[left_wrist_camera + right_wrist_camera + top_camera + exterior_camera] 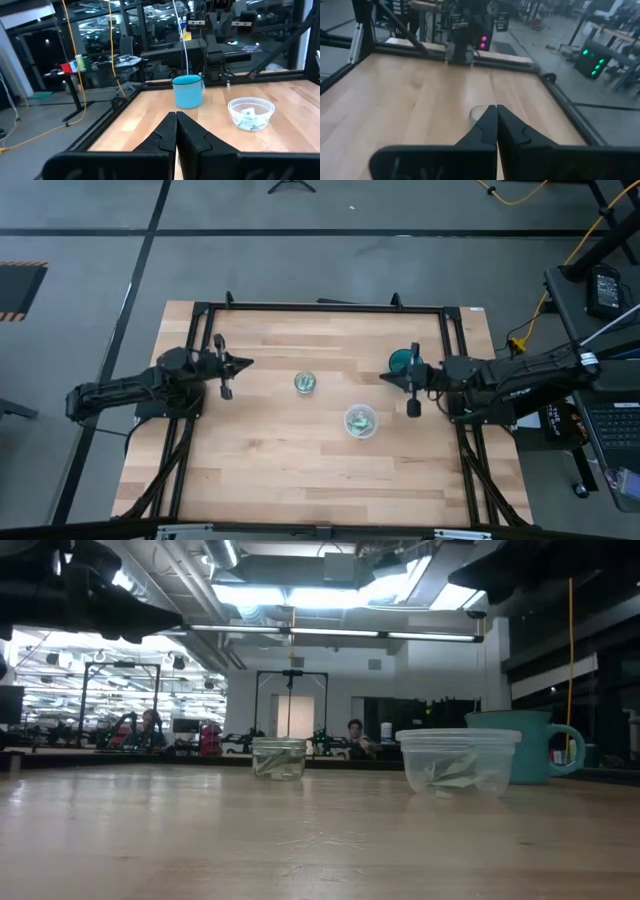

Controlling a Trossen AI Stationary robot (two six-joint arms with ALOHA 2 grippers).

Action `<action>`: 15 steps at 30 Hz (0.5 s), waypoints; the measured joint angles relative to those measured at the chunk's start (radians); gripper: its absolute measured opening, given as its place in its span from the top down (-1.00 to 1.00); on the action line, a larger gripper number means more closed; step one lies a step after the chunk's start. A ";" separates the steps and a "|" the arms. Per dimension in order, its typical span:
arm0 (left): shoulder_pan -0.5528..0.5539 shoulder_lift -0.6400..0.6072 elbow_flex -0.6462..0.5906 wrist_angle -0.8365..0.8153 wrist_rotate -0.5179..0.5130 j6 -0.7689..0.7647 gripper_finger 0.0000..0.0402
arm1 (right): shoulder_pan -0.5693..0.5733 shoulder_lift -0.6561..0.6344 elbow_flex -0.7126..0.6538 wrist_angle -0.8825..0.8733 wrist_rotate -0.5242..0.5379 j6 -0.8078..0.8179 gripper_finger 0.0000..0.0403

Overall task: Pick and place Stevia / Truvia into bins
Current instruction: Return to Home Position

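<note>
A small clear glass jar (pixel 306 383) stands mid-table with green and white packets inside; it also shows in the low view (pixel 279 757) and, partly hidden behind the fingers, in the right wrist view (pixel 476 115). A wider clear plastic cup (pixel 361 422) (pixel 458 762) (pixel 251 113) holds more packets (pixel 455 771). My left gripper (pixel 244 363) (pixel 176 118) hovers shut at the table's left, away from the jar. My right gripper (pixel 385 378) (pixel 496 111) hovers shut at the right, pointing toward the jar. Neither holds anything.
A teal mug (pixel 403 360) (pixel 520 744) (pixel 188 91) stands near the table's right far side, close by my right gripper. A black frame (pixel 320 307) runs round the wooden table. Bare wood lies toward the near edge.
</note>
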 joint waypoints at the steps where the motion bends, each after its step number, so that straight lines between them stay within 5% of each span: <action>1: 0.003 -0.021 0.000 -0.019 0.000 0.000 0.99 | -0.006 -0.014 0.000 -0.008 -0.001 -0.008 1.00; 15: 0.018 -0.121 -0.012 -0.053 -0.013 0.017 0.99 | -0.067 -0.150 -0.122 0.064 -0.052 -0.030 1.00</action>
